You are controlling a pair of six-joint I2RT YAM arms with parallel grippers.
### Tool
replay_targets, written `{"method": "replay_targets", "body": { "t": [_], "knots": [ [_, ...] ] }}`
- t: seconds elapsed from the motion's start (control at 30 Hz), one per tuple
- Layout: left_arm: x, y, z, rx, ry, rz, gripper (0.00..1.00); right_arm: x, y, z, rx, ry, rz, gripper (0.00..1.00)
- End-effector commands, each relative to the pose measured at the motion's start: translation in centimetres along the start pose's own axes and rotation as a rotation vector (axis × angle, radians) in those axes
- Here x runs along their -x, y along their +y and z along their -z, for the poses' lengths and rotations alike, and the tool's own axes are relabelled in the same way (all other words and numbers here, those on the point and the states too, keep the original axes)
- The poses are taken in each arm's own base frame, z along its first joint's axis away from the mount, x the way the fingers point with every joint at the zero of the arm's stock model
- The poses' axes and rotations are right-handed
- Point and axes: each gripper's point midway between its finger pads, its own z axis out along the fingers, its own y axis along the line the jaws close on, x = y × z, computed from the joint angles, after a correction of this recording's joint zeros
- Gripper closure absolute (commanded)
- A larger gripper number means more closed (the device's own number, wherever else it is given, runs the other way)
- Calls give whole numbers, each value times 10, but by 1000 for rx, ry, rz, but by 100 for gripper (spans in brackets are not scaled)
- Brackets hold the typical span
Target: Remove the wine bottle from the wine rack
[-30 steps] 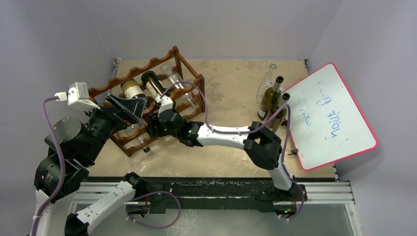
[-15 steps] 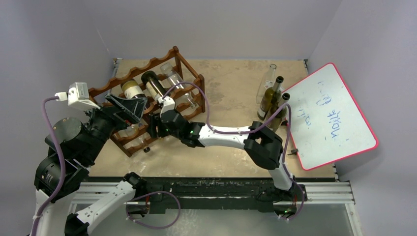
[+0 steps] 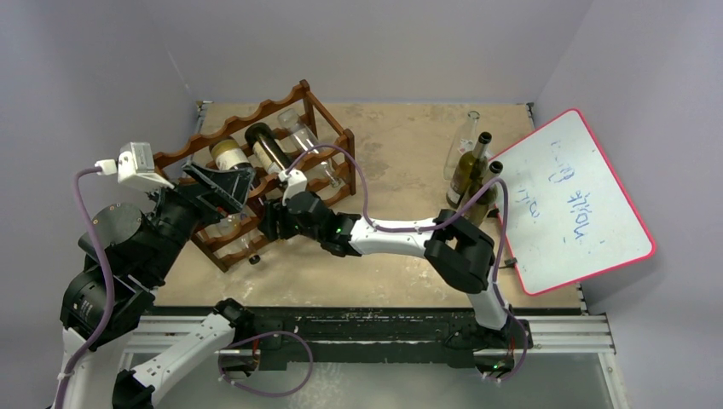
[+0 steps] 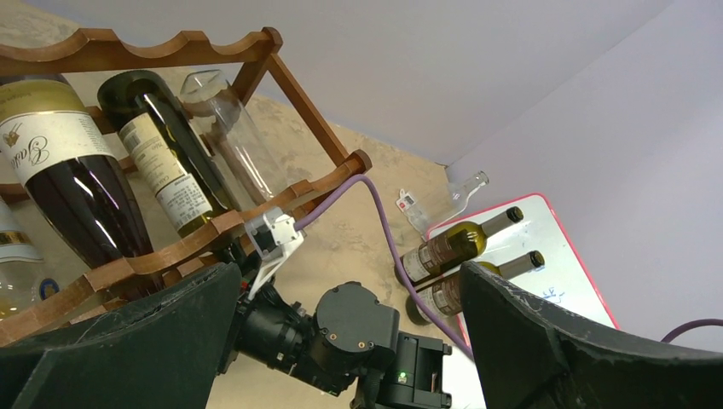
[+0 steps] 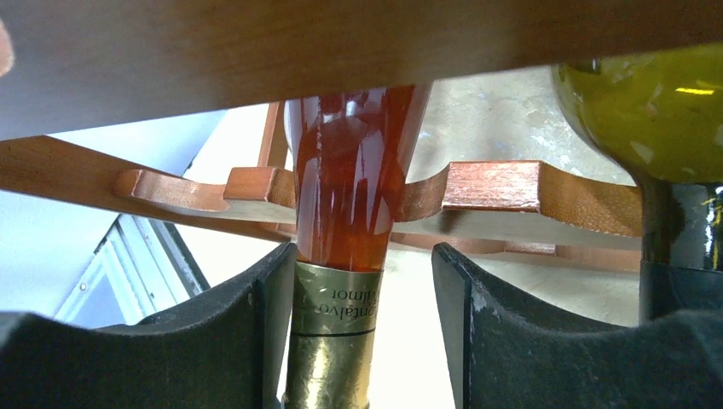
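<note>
The wine rack point(image 3: 256, 109) is dark reddish-brown wood and stands at the table's left. My right gripper point(image 3: 268, 223) reaches into its lower front tier. In the right wrist view the wine bottle's point(image 5: 354, 170) amber neck with gold foil lies between the jaws of this gripper point(image 5: 362, 256). The left finger touches the foil, while a clear gap separates the right finger point(image 5: 477, 324) from it, so the gripper is open. My left gripper point(image 3: 223, 181) hangs over the rack's left end, wide open and empty point(image 4: 348, 281).
The rack's top tier holds a cream-labelled bottle point(image 3: 228, 153), a dark bottle point(image 3: 266, 146) and a clear one point(image 3: 300, 132). A green bottle point(image 5: 648, 111) lies beside the neck. Several bottles point(image 3: 467, 170) stand at the right, next to a red-framed whiteboard point(image 3: 575, 200).
My right wrist has shifted slightly to the right in front of the rack. The left arm has not moved.
</note>
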Motion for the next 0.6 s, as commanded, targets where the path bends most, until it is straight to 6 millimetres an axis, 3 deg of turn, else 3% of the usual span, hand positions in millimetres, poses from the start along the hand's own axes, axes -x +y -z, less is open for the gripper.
{"method": "replay_targets", "body": {
  "t": [0.0,0.2,0.33,0.43,0.57],
  "knots": [
    [10,-3,-2,-11,-43,1,0,10,17,2,54,-8,32,40],
    [7,-5,-3,-18,-32,7,0,13,16,-7,30,-19,36,49],
    [9,-3,1,-16,-42,9,0,8,16,-10,36,-5,39,48],
    [10,-2,3,-9,-46,8,0,2,13,-10,30,13,47,42],
    [9,-1,2,-6,-44,5,0,-1,16,-13,52,27,49,45]
  ]
}}
